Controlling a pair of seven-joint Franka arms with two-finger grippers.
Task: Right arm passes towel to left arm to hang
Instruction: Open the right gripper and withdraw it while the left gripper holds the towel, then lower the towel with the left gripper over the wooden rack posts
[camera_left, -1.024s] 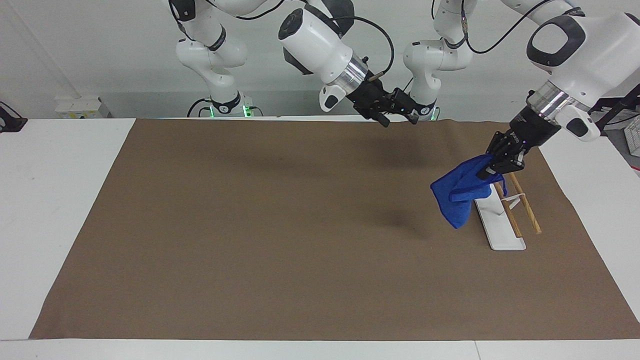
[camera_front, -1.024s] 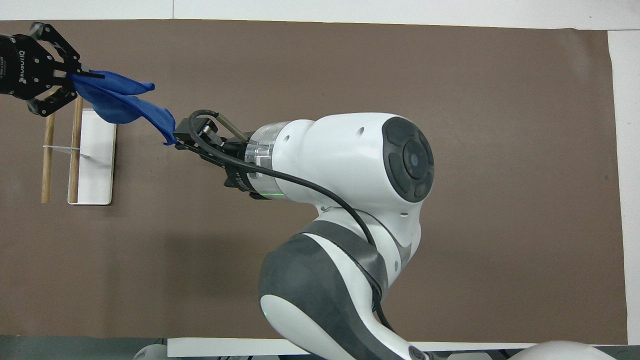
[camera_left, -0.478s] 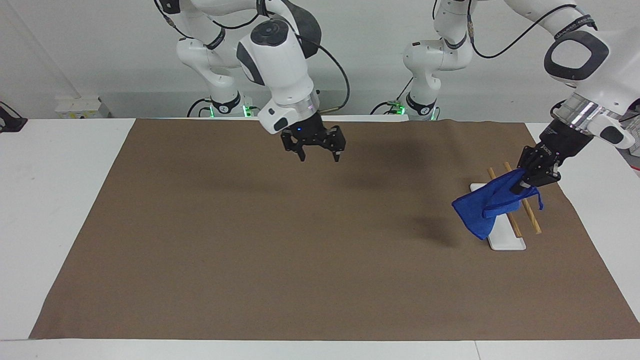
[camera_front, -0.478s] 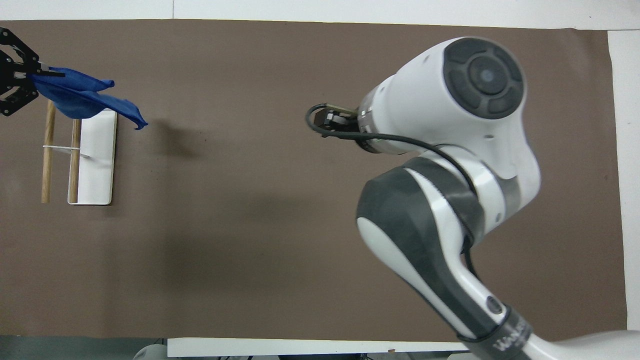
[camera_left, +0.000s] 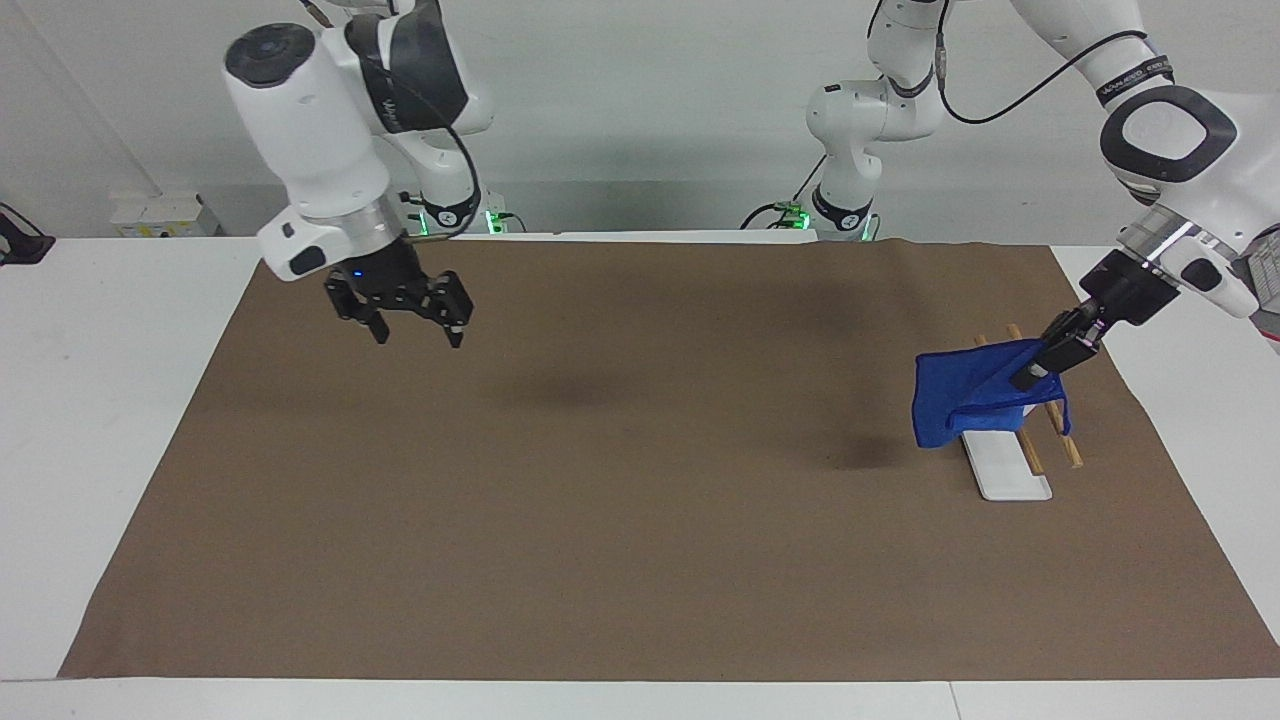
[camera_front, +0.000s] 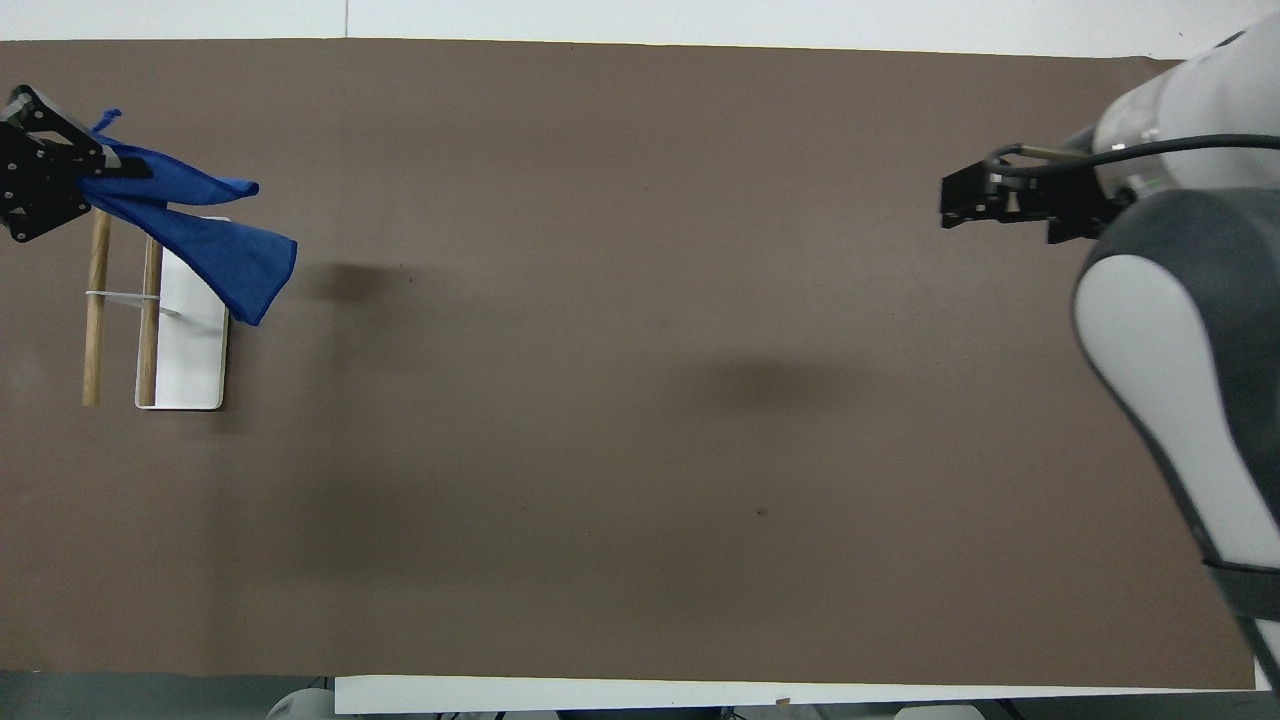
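The bright blue towel (camera_left: 965, 395) (camera_front: 200, 235) hangs in the air from one corner, pinched in my left gripper (camera_left: 1035, 368) (camera_front: 80, 180), which is shut on it. It droops over the small rack (camera_left: 1010, 470) (camera_front: 185, 340), a white base with two wooden rails, at the left arm's end of the mat. Its lower edge is at the rails; whether it touches them I cannot tell. My right gripper (camera_left: 412, 332) (camera_front: 950, 205) hovers open and empty over the mat at the right arm's end.
A brown mat (camera_left: 640, 520) (camera_front: 640, 450) covers most of the white table (camera_left: 100, 330). The rack is the only object standing on it. Both arm bases stand along the table's edge at the robots' end.
My right arm has swung away from the middle of the mat toward its own end, gripper open throughout. My left gripper has carried the towel over the rack and lowered it a little.
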